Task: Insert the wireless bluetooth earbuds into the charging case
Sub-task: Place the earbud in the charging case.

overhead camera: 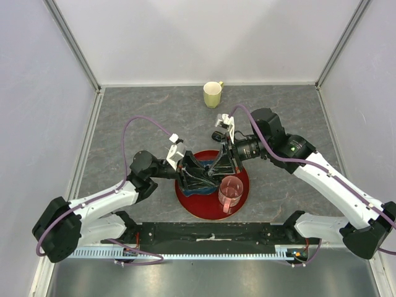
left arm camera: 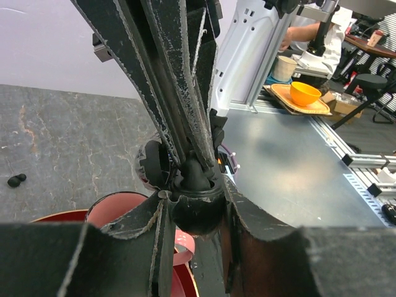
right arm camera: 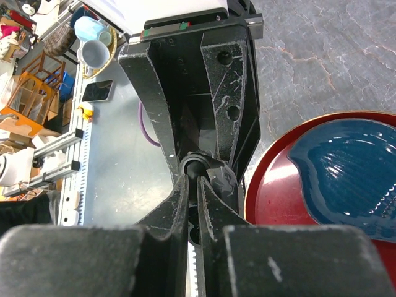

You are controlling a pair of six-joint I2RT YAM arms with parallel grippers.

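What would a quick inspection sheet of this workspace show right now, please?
Surface: grey marbled table, no spills seen.
Job's things: black charging case held above the red plate; one loose earbud lying on the table.
Clutter: yellow cup at the far edge; pink measuring cup and blue dish on the red plate.
Grippers: left gripper shut on the charging case; right gripper at the case's mouth, jaws nearly together, hold unclear.
Cables: purple cables loop over both arms, no snag seen.
Surroundings: white enclosure walls; orange bowl on a bench beyond.
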